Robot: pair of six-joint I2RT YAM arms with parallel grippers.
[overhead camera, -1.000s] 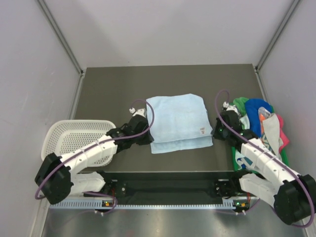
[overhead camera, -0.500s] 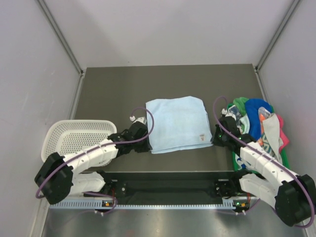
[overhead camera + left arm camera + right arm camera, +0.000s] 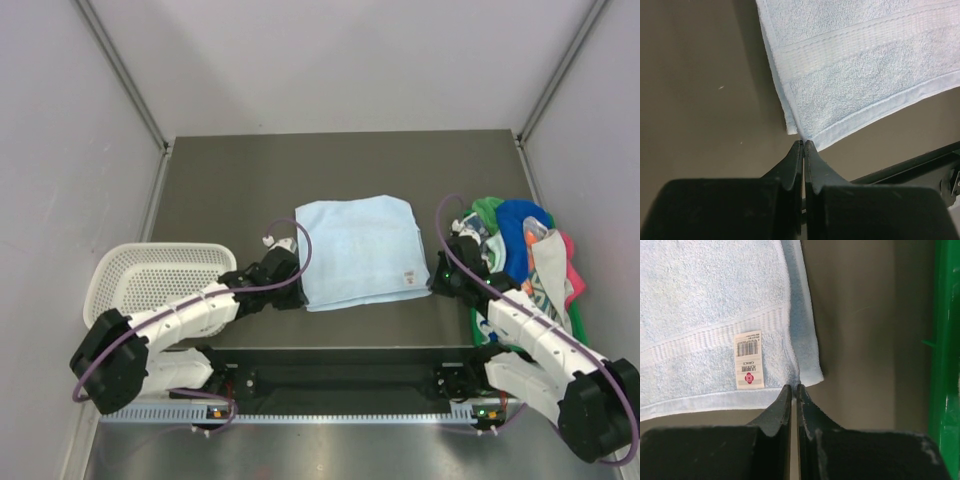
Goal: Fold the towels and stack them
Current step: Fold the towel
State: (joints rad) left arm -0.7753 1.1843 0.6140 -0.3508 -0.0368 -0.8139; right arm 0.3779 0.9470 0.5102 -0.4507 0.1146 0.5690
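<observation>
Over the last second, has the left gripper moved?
Yes. The left gripper slid toward the table's near edge, to the pale blue towel's near corner.

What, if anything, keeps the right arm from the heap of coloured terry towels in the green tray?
Likely nothing, so yes: the heap lies right beside the right gripper, which need only release the pale blue terry towel.
</observation>
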